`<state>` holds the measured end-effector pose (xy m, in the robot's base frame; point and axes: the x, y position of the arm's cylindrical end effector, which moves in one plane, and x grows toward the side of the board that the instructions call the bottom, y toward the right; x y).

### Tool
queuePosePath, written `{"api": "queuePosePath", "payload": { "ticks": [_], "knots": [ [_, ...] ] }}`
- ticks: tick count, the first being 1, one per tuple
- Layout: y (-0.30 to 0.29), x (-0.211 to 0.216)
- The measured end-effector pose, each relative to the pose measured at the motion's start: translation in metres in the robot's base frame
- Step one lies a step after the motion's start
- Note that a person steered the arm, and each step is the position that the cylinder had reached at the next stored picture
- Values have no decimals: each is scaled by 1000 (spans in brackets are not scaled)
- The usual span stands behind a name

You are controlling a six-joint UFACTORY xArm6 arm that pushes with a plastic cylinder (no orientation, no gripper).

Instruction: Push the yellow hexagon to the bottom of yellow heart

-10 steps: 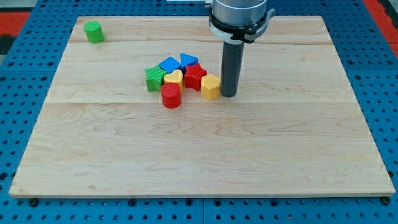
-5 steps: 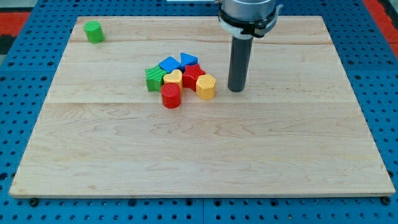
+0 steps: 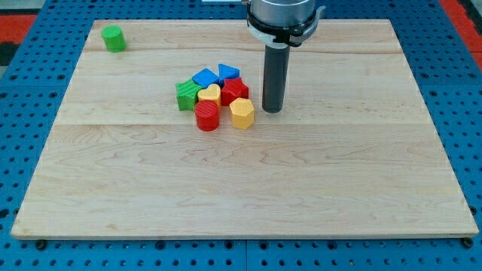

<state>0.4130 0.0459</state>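
One raised front view, angled down over the whole wooden board [image 3: 241, 181], moderately close.

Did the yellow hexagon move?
Yes. The yellow hexagon slid toward the view's left and bottom, closer to the red cylinder, which stayed put. My tip is at its right.

This is a robotics lab bench. A pale wooden board [image 3: 248, 181] made of joined planks lies on a blue perforated base [image 3: 22, 150] with a regular grid of holes (the kind used for bolting down fixtures). A robot arm's grey metal end [image 3: 280, 15] reaches in from the view's top, carrying a dark rod. On the board are small plastic blocks [image 3: 215, 94] in plain colours, test pieces rather than household goods. A strip of red shows at the top corners.
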Motion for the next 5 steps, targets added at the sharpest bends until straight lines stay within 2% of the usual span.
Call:
{"api": "queuePosePath", "payload": {
  "ticks": [2,3,4,5],
  "knots": [
    [-1,36],
    [-24,18],
    [-56,18],
    [-43,18]
  ]
}}
